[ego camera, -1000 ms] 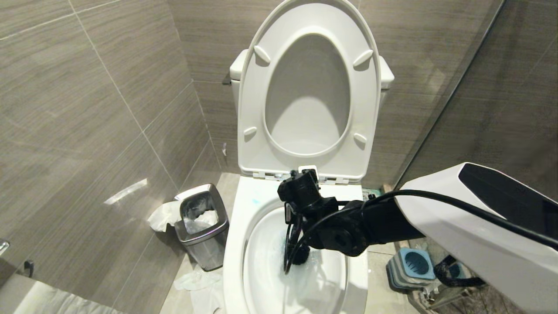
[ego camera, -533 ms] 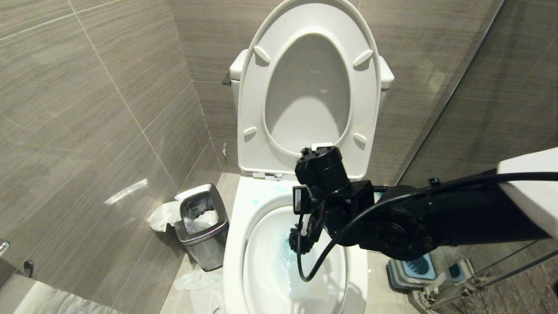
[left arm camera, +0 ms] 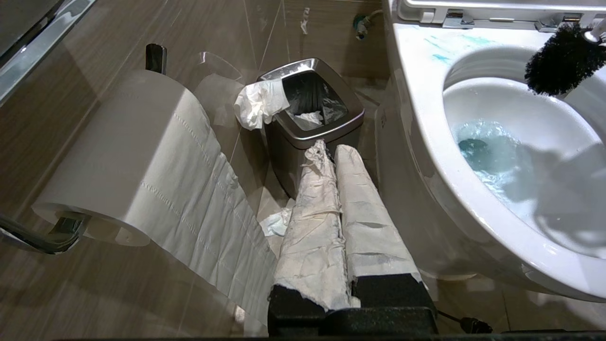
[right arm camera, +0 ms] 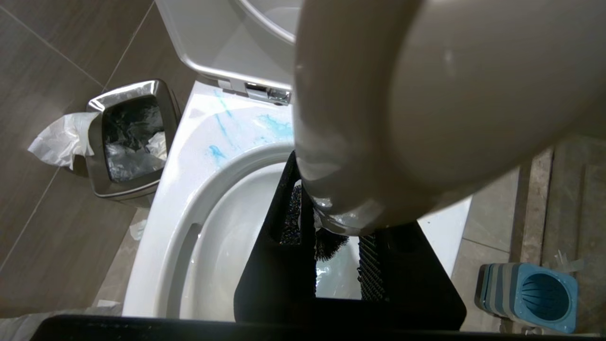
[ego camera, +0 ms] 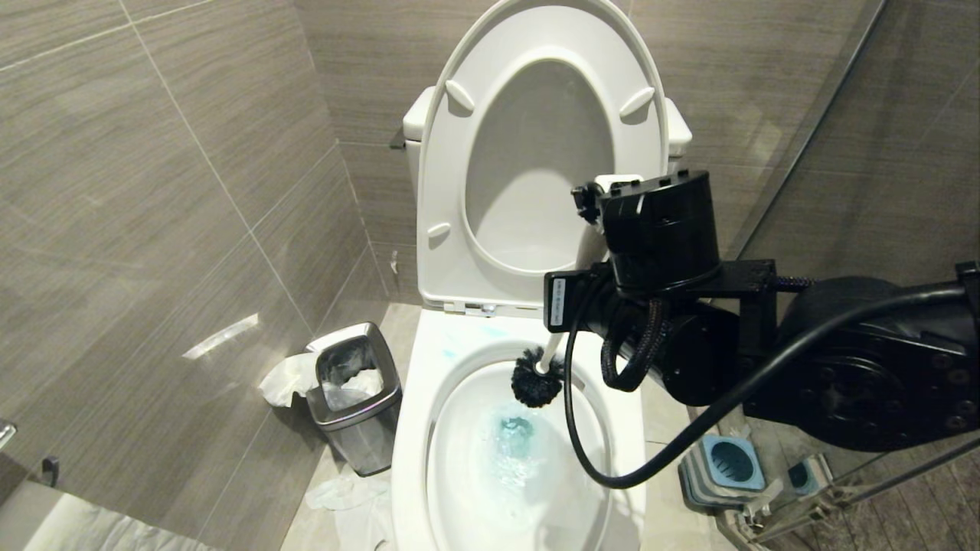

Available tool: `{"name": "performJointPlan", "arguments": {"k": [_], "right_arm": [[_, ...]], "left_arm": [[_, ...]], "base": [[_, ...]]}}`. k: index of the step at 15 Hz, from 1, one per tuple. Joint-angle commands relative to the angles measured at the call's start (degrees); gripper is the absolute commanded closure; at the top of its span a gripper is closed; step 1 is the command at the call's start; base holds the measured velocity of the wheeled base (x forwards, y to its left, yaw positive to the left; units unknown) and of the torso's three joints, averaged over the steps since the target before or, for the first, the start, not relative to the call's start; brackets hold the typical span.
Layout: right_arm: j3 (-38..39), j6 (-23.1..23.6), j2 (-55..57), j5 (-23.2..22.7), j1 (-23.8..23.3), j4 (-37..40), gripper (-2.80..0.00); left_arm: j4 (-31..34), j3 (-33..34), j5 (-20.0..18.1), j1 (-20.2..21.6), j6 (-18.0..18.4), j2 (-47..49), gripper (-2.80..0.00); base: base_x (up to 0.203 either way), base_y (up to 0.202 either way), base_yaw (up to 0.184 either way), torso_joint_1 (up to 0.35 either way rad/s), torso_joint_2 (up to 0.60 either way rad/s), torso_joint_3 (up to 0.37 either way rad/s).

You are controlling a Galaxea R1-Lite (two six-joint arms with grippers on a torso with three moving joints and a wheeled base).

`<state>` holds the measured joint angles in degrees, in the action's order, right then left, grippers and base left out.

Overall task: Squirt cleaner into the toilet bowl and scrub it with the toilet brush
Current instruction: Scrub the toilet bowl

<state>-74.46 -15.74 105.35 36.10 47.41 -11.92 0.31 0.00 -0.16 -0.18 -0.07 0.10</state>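
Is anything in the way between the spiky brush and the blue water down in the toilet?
Nothing visible. The right hand holds the toilet brush with its bristles just above the toilet bowl opening, and only open air lies between them and the blue-tinted water below.

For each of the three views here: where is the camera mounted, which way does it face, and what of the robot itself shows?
Head view: high, looking down at the toilet bowl; the right arm holds the toilet brush.
Left wrist view: low beside the bowl, facing the waste bin; the shut, paper-wrapped left gripper shows.
Right wrist view: behind the right gripper, looking down the brush handle into the bowl.
All three share bowl, bin and blue cleaner.
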Motion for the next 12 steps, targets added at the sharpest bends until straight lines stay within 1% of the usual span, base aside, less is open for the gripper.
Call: {"name": "performJointPlan", "arguments": {"k": [1,6,12], "right_arm": [[0.11,0.41,-1.20,0.26,0.05,-0.12,0.00],[0.10,1.50,-1.12,0.20,-0.04,-0.21,0.00],[1.07,1.24,-0.76,0.20,-0.04,-0.56,0.00]], "left_arm": [[0.04,0.09,-0.02,0.01,-0.01,-0.01,0.00],[0.04,0.09,-0.02,0.01,-0.01,-0.01,0.00],[0.04,0.09,-0.02,0.01,-0.01,-0.01,0.00]], "base": [[0.000,0.000,0.000,0.000,0.00,0.000],[0.000,0.000,0.000,0.000,0.00,0.000],[0.000,0.000,0.000,0.000,0.00,0.000]]}}
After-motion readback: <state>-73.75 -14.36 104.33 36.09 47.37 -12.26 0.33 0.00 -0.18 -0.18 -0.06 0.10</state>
